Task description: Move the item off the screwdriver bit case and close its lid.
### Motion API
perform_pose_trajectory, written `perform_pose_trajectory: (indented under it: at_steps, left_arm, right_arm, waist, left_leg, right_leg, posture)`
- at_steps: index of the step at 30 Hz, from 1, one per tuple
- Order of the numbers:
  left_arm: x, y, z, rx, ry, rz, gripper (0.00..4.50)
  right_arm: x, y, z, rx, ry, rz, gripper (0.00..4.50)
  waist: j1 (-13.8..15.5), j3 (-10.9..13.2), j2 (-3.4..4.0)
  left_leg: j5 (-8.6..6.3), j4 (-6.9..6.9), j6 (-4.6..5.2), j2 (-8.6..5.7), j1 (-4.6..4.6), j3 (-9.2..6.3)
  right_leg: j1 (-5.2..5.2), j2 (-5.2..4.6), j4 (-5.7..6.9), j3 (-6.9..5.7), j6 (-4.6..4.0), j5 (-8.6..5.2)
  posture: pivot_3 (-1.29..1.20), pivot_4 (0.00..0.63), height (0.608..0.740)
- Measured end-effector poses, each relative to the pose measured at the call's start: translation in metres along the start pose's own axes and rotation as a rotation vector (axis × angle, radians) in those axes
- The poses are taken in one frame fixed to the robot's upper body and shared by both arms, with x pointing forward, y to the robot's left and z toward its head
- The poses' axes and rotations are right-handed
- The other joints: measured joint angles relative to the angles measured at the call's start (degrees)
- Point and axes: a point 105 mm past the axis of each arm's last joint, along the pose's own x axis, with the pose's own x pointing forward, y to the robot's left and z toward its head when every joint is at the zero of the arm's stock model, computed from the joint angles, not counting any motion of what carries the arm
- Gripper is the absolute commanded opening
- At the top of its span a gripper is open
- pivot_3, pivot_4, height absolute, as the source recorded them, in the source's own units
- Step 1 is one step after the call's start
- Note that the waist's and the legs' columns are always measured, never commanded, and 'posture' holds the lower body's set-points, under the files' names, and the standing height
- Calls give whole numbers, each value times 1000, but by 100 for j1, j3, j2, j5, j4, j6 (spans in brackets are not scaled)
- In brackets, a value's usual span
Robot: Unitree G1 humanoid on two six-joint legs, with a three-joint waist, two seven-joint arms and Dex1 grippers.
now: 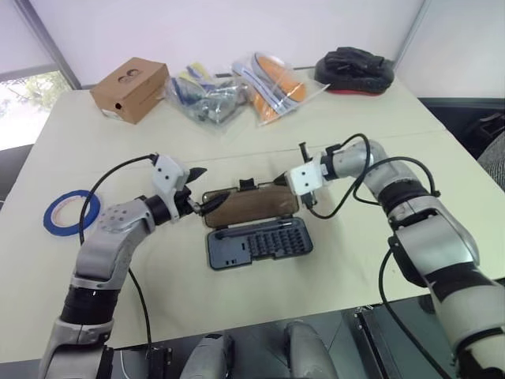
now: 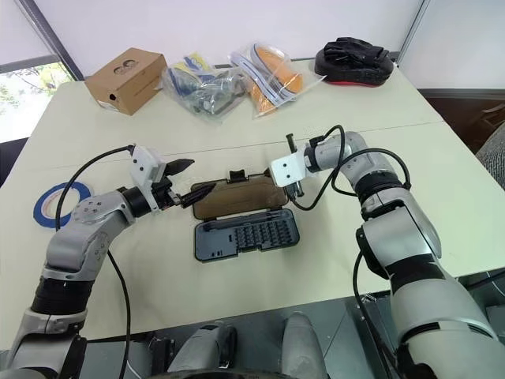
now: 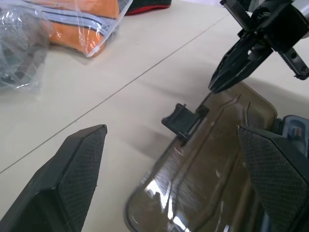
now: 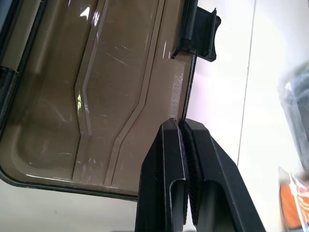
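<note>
So the bit case (image 1: 259, 243) sits mid-surface, wide open, with rows of small bits in its tray. Its brown lid (image 1: 251, 207) lies flat at the case's 12 o'clock, latch (image 1: 246, 185) on the far edge. The blue tape roll (image 1: 71, 212) is off the case, way out at 9 o'clock near the surface's (image 1: 347, 260) left edge. The left end effector (image 1: 199, 192) is spread wide at the lid's 9 o'clock end. The right end effector (image 4: 182, 145) is pressed together, tips pinching the lid's far edge near the latch. Cardboard box (image 1: 129, 88) and plastic bags (image 1: 237, 91) crowd the far side; plenty of bare room at 6 o'clock.
</note>
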Motion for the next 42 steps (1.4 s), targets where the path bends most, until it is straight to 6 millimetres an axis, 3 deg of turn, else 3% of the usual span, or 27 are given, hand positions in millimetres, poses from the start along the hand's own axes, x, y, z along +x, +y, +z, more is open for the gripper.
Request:
perform_pose_trajectory:
  at_steps: [14,22,26,30,32,42]
  left_arm:
    - [0,0,-1,-2,2,5,4500]
    - [0,0,-1,-1,3,4,4500]
    - [-1,0,-1,-1,4,1,4500]
    - [0,0,-1,0,4,-4,4500]
    - [0,-1,-1,-4,5,-12,4500]
    - [-8,-20,5,-19,34,-156,4500]
  right_arm:
    - [5,23,0,57,-26,116,33]
    - [5,24,-2,82,-16,124,33]
    - [4,29,-6,97,1,140,1402]
    - [2,23,-5,99,-1,110,3612]
    - [0,20,-5,108,-4,92,4447]
    - [-8,16,-7,277,-42,39,4447]
  waist:
    - [4,0,1]
    - [6,0,1]
    - [8,0,0]
    - [3,-2,2]
    - [9,-2,2]
    - [12,-2,3]
  left_leg:
    - [0,1,0,0,0,-1]
    - [0,2,0,0,0,-2]
    - [0,4,0,-1,0,-3]
    - [0,4,-1,0,4,-2]
    - [0,6,-1,-1,4,-3]
    - [0,6,-1,-1,3,-5]
  right_leg:
    - [1,-1,1,-1,0,0]
    - [1,0,1,0,0,0]
    - [2,-1,1,-1,0,0]
    - [4,0,2,-1,0,0]
    - [8,-1,2,-1,0,0]
    - [8,-1,2,0,0,0]
  posture:
    - [0,150,740]
    - [0,150,740]
    - [0,150,740]
    - [0,150,740]
    - [0,150,740]
    - [0,150,740]
